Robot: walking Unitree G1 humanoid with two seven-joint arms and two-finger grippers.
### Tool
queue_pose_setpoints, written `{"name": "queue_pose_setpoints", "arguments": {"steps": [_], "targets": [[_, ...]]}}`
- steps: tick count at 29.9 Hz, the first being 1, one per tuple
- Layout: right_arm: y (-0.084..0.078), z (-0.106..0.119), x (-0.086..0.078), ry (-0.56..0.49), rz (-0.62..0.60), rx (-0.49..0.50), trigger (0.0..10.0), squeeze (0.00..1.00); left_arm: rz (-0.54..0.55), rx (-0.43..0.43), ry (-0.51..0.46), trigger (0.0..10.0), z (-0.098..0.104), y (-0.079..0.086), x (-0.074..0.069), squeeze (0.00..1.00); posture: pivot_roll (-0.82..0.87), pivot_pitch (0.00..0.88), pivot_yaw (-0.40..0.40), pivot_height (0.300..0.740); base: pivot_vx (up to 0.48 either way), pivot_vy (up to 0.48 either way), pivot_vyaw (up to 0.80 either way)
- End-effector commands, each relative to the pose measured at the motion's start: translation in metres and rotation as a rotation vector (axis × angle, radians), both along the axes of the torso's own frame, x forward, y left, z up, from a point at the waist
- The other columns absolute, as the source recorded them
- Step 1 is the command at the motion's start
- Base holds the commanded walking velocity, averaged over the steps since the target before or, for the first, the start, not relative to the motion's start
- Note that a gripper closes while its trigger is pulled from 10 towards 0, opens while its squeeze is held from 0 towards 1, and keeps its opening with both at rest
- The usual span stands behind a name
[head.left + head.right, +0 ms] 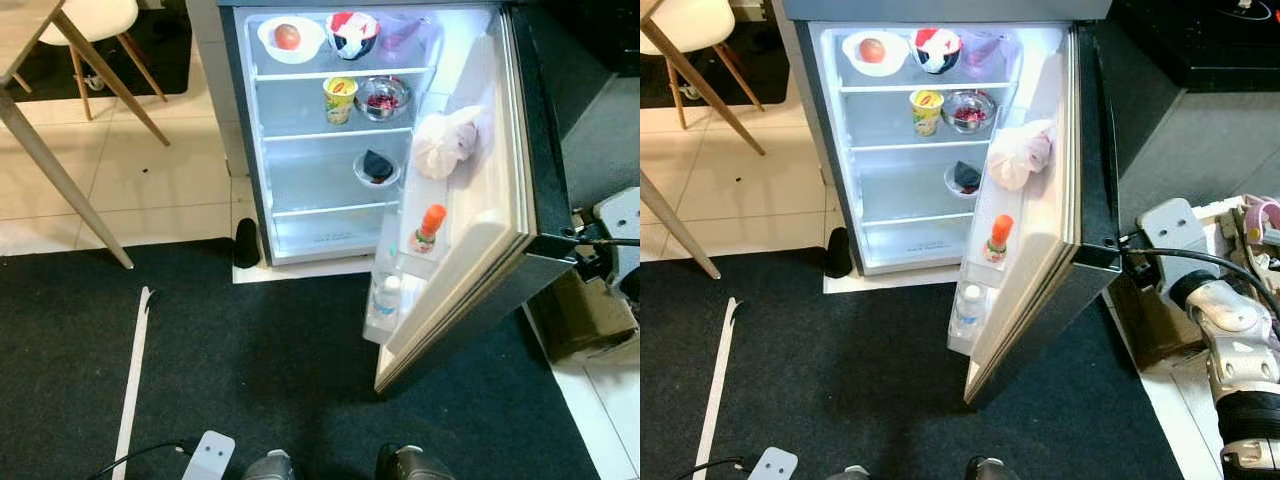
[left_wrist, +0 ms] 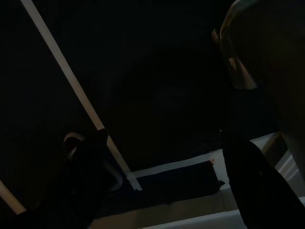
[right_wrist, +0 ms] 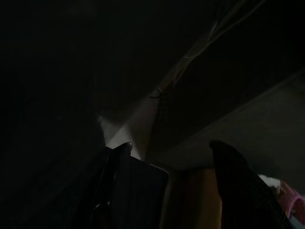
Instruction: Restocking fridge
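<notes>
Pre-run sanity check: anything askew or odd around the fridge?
One thing: a white strip lies loose and slanted on the dark carpet, its top end ragged. The fridge stands open, bowls upright on the shelves, bottles upright in the door; nothing spilled.

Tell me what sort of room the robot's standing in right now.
Probably a home kitchen or dining corner: an open fridge stocked with bowls and a cup, a white chair beside wooden table legs on a tiled floor, and a dark rug underfoot.
</notes>
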State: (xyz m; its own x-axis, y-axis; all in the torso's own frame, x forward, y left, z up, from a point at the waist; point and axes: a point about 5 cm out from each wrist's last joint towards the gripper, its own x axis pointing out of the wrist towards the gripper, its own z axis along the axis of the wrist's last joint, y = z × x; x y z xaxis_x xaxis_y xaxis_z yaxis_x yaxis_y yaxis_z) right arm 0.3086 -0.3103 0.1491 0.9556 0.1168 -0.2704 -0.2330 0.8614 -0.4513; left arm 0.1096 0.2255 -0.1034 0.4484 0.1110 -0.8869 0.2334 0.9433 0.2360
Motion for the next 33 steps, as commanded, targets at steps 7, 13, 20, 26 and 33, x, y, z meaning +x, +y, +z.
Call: {"name": "queue_pose_setpoints", "arguments": {"steps": [7,13,20,26,33], "targets": [[0.063,-0.05,0.0,0.137,0.166,-0.001,10.0,0.0,0.0,-0.003,0.036,10.0,-0.003,-0.002,-0.011,0.0,-0.09,0.129,-0.048,0.74,0.0,0.0,0.0],[0.2,-0.022,0.054,-0.031,0.164,0.198,10.0,0.0,-0.007,0.003,0.045,10.0,-0.004,-0.003,-0.011,0.0,-0.08,0.123,-0.044,0.74,0.0,0.0,0.0],[0.315,0.063,0.05,-0.281,0.414,0.661,10.0,0.0,-0.001,0.009,0.043,10.0,-0.004,-0.001,-0.011,0.0,-0.03,0.127,-0.055,0.74,0.0,0.0,0.0],[0.314,0.068,0.037,-0.351,0.472,0.776,10.0,0.0,0.036,0.006,0.039,10.0,-0.003,0.004,-0.015,0.0,-0.03,0.131,-0.064,0.74,0.0,0.0,0.0],[0.241,-0.026,0.032,-0.17,0.221,0.497,10.0,0.0,0.033,0.011,0.046,10.0,-0.004,0.005,-0.02,0.0,-0.05,0.128,-0.066,0.74,0.0,0.0,0.0]]}}
